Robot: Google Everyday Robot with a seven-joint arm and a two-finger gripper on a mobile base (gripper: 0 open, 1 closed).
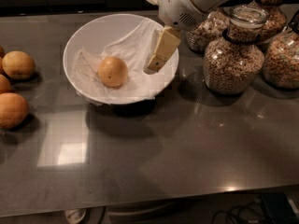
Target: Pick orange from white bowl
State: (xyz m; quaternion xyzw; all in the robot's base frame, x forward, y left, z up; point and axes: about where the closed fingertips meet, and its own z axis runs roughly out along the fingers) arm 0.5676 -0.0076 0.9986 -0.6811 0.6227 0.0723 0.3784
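The orange (112,71) is round and yellow-orange and lies in the middle of the white bowl (88,31), on a thin white paper-like sheet (135,50). The bowl stands at the back left-centre of the dark table. My gripper (159,55) hangs from the white arm (196,1) over the bowl's right side, to the right of the orange and a little above it, apart from it. One cream-coloured finger (161,48) shows, pointing down and to the left.
Several duller tan-orange fruits (16,64) lie at the table's left edge. Glass cereal jars (233,59) stand right of the bowl, close to the arm. The table's front edge (149,204) runs along the bottom, with cables on the floor below.
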